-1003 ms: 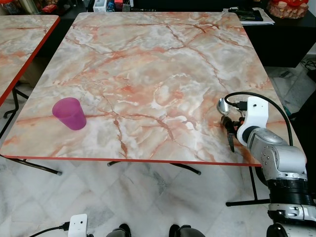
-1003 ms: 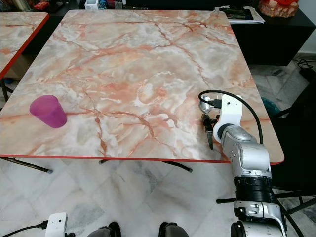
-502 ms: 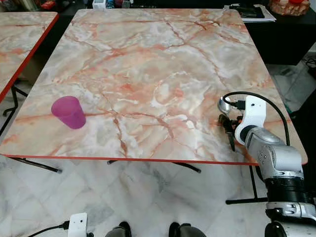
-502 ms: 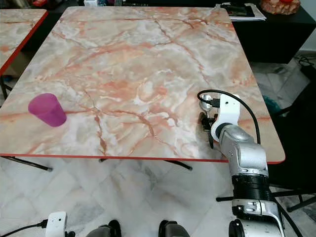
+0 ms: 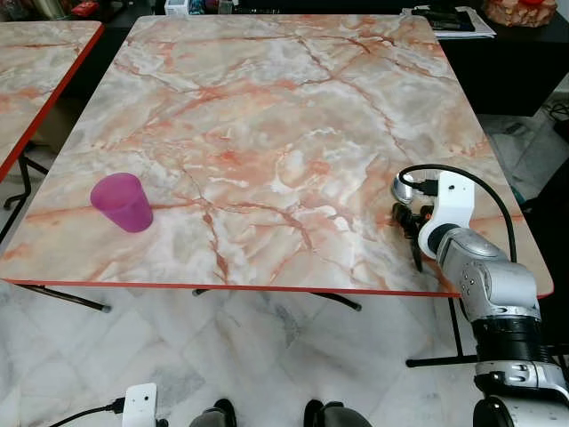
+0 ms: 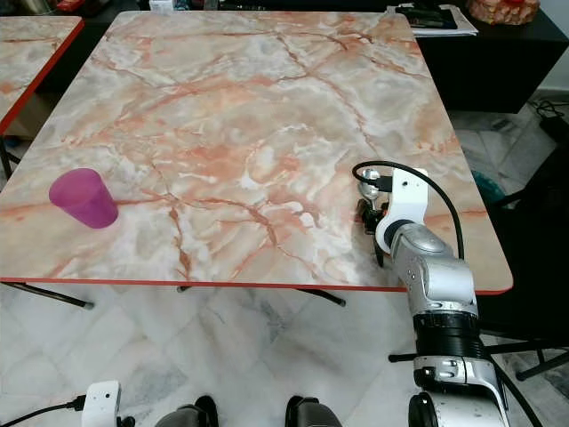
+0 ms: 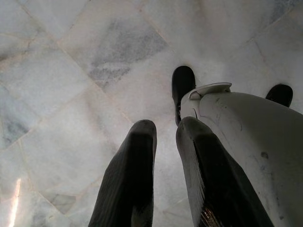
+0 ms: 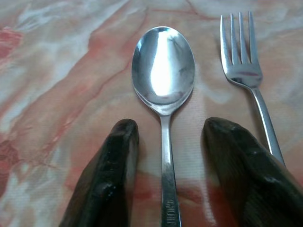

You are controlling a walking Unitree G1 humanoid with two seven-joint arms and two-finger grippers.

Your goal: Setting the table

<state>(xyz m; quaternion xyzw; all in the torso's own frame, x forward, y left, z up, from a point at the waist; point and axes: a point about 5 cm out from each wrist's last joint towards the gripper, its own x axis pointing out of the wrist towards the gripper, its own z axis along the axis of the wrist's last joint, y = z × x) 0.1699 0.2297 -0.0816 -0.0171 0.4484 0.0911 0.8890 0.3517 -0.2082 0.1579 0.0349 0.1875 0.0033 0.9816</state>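
A silver spoon [image 8: 163, 66] and a fork [image 8: 240, 52] lie side by side on the marble table [image 5: 267, 107] near its right front corner. My right gripper [image 8: 173, 125] is open and low over the table. Its two black fingers [image 8: 111, 170] stand either side of the spoon's handle without touching it. From the head, the spoon's bowl [image 5: 403, 189] pokes out beyond the right wrist. A purple cup [image 5: 122, 202] stands upright near the table's left front edge, far from the gripper. My left gripper [image 7: 165, 127] hangs idle over the floor, slightly open, holding nothing.
The table's red front edge [image 5: 222, 287] runs a little nearer to me than the right gripper. A second marble table [image 5: 36, 71] stands to the left across a gap. A black cabinet [image 5: 507, 62] with papers is at the back right. My own feet [image 7: 183, 82] are on the marble floor.
The head view has shifted slightly. The right gripper stays over the spoon, still open. The cup, spoon and fork have not moved.
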